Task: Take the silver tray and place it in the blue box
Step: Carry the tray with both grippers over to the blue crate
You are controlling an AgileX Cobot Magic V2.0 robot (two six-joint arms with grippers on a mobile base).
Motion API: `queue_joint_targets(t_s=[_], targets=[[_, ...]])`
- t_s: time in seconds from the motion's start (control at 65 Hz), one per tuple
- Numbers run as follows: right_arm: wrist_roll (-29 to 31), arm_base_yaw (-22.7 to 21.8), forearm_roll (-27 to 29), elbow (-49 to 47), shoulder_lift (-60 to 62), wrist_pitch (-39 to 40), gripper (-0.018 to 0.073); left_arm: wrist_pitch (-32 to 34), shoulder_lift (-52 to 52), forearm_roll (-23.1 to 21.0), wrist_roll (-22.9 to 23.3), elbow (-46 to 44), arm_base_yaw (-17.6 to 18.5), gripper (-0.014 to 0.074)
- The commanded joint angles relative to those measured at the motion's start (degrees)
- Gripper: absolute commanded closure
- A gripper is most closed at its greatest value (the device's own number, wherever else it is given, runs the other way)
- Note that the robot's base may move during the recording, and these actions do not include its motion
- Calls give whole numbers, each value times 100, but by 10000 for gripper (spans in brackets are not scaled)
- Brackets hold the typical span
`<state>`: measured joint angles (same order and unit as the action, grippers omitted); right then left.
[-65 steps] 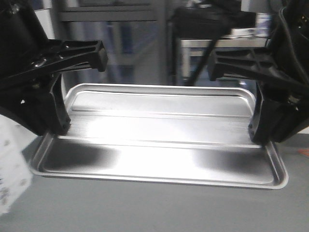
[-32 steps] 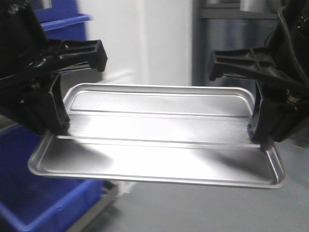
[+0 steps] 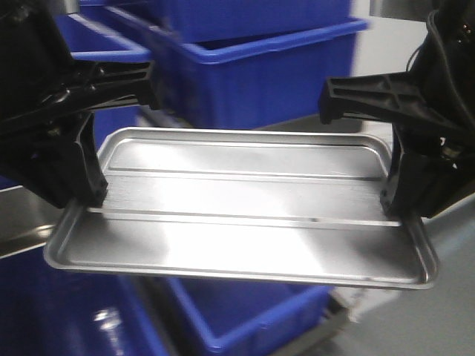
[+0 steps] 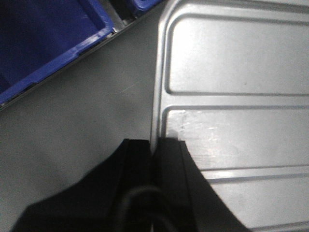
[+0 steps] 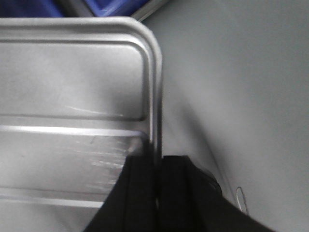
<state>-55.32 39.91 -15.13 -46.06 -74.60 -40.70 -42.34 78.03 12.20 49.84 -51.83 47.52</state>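
- My left gripper [image 3: 93, 199] has its jaws closed on the left short rim of the silver tray [image 3: 245, 222].
- In the left wrist view the tray's rim runs straight down into the left gripper [image 4: 154, 145], pinched between my two black jaws.
- My right gripper [image 3: 393, 208] has its jaws clamped on the tray's right short rim, about halfway along that end.
- The right wrist view shows the same hold: the tray's rim disappears between the jaws of the right gripper [image 5: 157, 162].
- The tray hangs in the air between my two grippers, open side up, with its two long ridges running from one gripper to the other.
- A blue box [image 3: 252, 319] lies below the tray's near long edge; I see only its rim and part of its wall, and the tray is apart from it.
- More blue crates [image 3: 260, 74] stand behind the tray's far edge.
- Beyond the tray's left end a blue crate [image 4: 48, 43] shows, and I cannot tell which one it is.
- A grey surface [image 5: 231, 72] lies under the tray's right end.
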Motion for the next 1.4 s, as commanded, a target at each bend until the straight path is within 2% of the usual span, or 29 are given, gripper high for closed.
queue_joint_targets(t_s=[0.0, 1.385], targets=[[23, -28, -266, -124, 182, -23, 501, -62, -185, 187, 20, -126, 20, 700], [23, -28, -266, -124, 182, -23, 501, -62, -185, 187, 20, -126, 20, 700]])
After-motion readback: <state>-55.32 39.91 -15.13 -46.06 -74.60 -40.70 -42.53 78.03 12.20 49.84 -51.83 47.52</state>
